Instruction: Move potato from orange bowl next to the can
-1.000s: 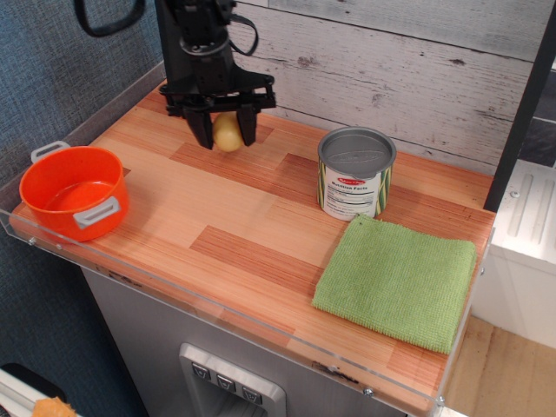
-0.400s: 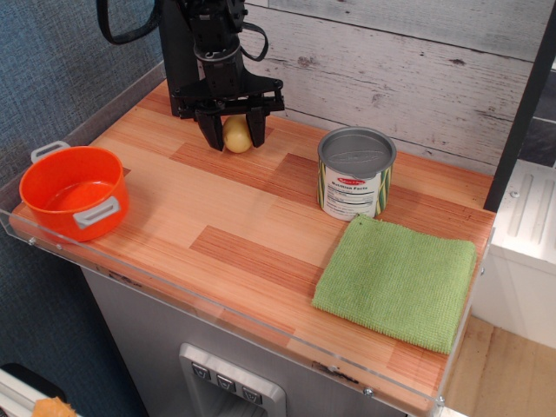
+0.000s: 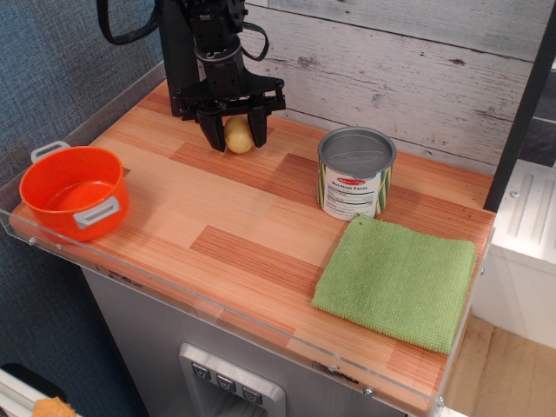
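The pale yellow potato (image 3: 239, 135) sits between the two black fingers of my gripper (image 3: 235, 137), low over the back of the wooden tabletop, at or just above its surface. The gripper is shut on the potato. The silver can (image 3: 355, 173), with a white-and-green label, stands upright to the right of the gripper, about a can's width away. The orange bowl (image 3: 74, 192) with grey-white handles stands empty at the front left corner, far from the gripper.
A green cloth (image 3: 398, 281) lies flat in front of the can at the right. A clear plastic rim (image 3: 208, 304) runs along the table's front and left edges. A grey plank wall (image 3: 391, 61) stands behind the table.
My gripper has moved right and down with the potato, closer to the table and the can. Over the last half second it has barely moved.
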`<control>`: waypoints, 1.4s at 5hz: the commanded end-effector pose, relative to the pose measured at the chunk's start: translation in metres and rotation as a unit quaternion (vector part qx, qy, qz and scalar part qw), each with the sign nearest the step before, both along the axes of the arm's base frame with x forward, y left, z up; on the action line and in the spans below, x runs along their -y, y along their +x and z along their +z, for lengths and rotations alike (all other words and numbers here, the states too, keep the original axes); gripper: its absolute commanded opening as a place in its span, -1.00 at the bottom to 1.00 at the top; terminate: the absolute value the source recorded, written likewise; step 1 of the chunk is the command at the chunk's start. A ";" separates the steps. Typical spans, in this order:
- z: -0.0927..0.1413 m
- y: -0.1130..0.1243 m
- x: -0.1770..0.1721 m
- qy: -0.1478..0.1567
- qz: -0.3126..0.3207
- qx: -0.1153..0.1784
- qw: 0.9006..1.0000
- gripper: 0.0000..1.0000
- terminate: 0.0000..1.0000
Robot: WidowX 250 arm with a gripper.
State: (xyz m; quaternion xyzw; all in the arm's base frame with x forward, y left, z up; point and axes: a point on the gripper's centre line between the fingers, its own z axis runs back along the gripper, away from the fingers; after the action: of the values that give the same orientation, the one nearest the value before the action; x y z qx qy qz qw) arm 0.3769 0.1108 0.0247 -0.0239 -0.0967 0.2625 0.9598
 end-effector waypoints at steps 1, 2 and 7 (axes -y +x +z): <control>0.014 -0.001 -0.004 0.009 0.006 0.019 1.000 1.00 -1.00; 0.015 -0.001 -0.004 0.008 0.008 0.019 1.000 1.00 -1.00; 0.062 -0.016 -0.004 -0.001 0.024 0.051 0.998 1.00 -1.00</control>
State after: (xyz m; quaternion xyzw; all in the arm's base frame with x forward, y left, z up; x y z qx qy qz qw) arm 0.3647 0.1114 0.0640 -0.0378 -0.1092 0.2842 0.9518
